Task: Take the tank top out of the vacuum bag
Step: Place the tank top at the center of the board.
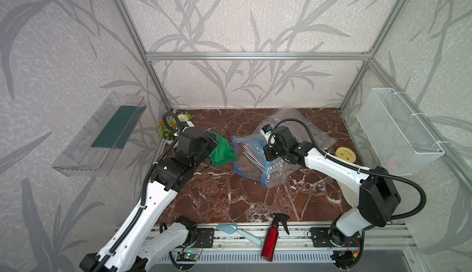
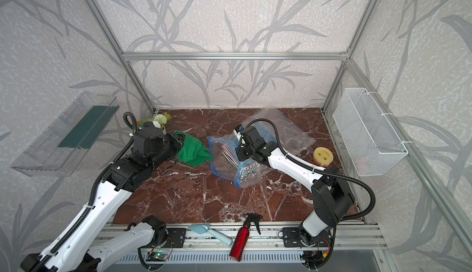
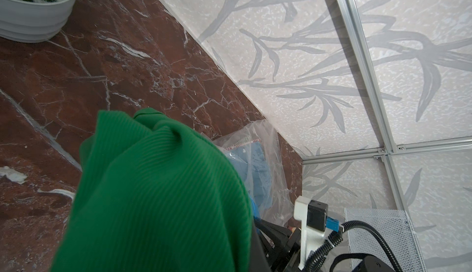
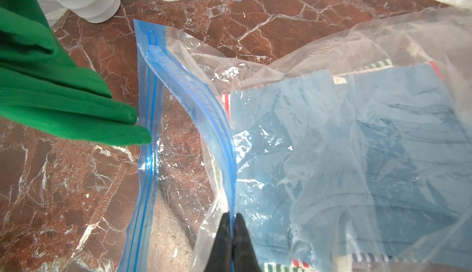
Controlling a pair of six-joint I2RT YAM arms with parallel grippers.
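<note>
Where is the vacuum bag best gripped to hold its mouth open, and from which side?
Pinch the upper zip strip, coming in from the open mouth side. It arches up off the table, so the jaws can straddle it, while the lower strip lies flat. The right gripper is shut on it there.

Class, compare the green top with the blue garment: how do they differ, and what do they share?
Colour: the green top is bright green; the blue garment is pale blue.
Place: the green top is outside the vacuum bag; the blue garment lies inside it.
Pose: the green top is bunched; the blue garment lies fairly flat.
Both are cloth.
</note>
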